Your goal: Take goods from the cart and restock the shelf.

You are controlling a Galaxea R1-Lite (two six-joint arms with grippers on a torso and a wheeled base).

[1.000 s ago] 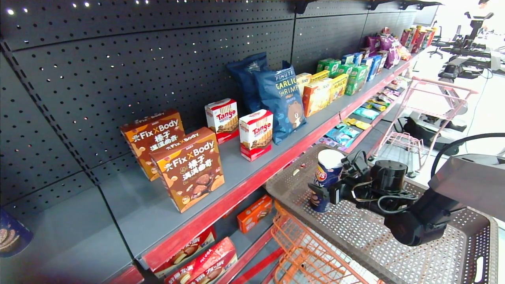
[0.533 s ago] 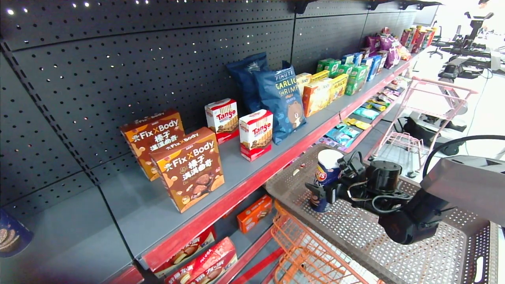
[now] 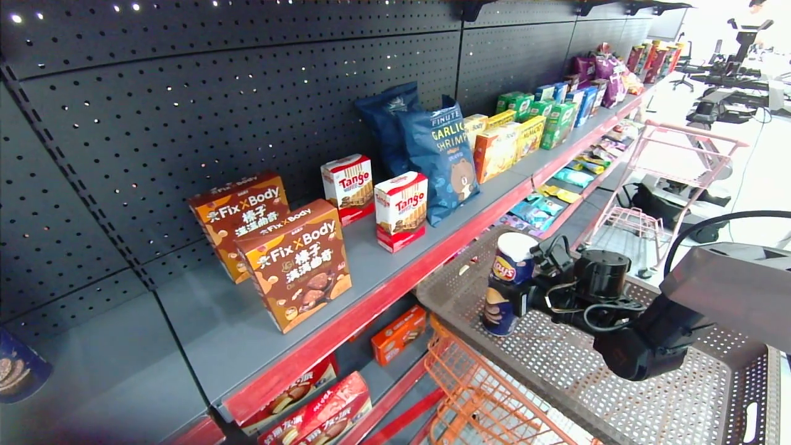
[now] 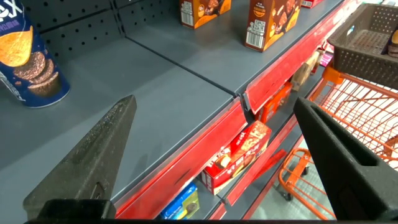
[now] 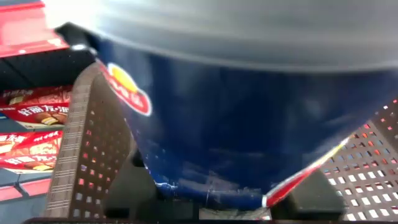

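Black pegboard wall (image 3: 247, 93); pale bright floor (image 3: 766, 179); pink trolley (image 3: 692, 132) far right.

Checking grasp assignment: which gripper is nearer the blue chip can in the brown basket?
Right. The right gripper is closed around the chip can in the basket; the left gripper hangs open above the grey shelf, away from it.

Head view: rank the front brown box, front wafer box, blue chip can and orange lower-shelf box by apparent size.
1. Front brown box, clearly largest.
2-3. Front wafer box and blue chip can look alike; the can sits nearer the camera, so no ranking.
4. Orange box, smallest.
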